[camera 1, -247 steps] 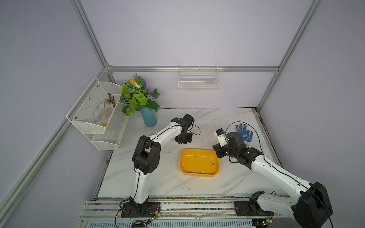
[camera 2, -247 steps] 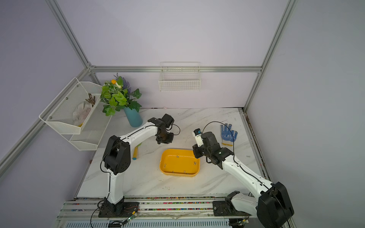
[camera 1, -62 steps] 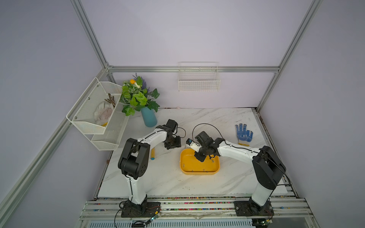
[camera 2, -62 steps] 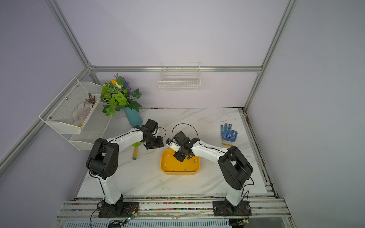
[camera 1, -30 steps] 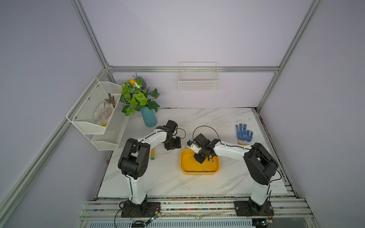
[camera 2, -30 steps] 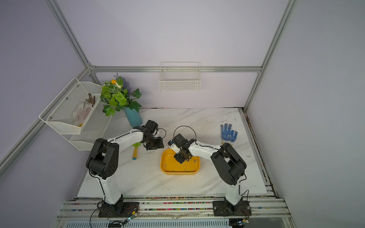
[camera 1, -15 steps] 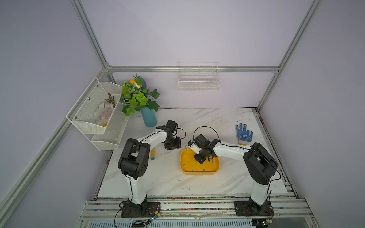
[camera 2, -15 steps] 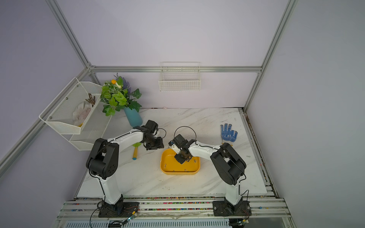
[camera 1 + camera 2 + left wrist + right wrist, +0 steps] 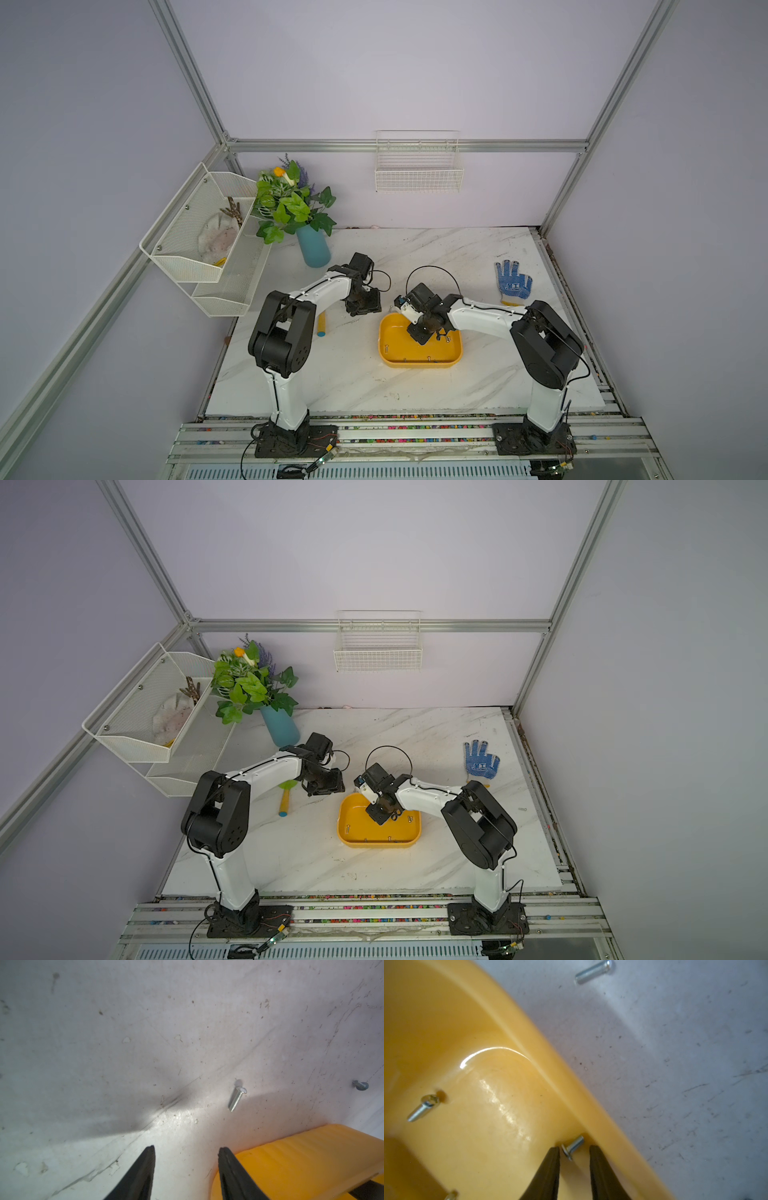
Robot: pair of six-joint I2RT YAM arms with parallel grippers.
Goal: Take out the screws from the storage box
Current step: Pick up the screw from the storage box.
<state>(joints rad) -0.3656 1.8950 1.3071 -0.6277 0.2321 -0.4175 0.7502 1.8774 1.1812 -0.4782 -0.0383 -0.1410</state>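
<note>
The yellow-orange storage box (image 9: 415, 364) (image 9: 376, 843) sits mid-table with several small silvery screws (image 9: 447, 338) on its floor. My right gripper (image 9: 422, 334) (image 9: 574, 1150) reaches down inside it by the far wall. Its jaws stand a little apart, open, with one short screw (image 9: 572, 1147) lying loose between the tips. Another screw (image 9: 422, 1108) lies deeper in the box. My left gripper (image 9: 365, 305) (image 9: 186, 1150) hovers open and empty over the table beside the box's far left corner (image 9: 301, 1159). A screw (image 9: 236, 1098) lies on the marble ahead of it.
A blue dotted glove (image 9: 513, 280) lies at the right. A teal vase with a plant (image 9: 313, 249) stands back left, and a yellow-handled tool (image 9: 321, 324) lies under the left arm. White wire baskets (image 9: 199, 245) hang at left. One more screw (image 9: 522, 809) lies far right.
Over the last second both arms stay nearly still. Since the oldest frames the right gripper has come from the right side of the table into the box, and the left gripper has drawn nearer.
</note>
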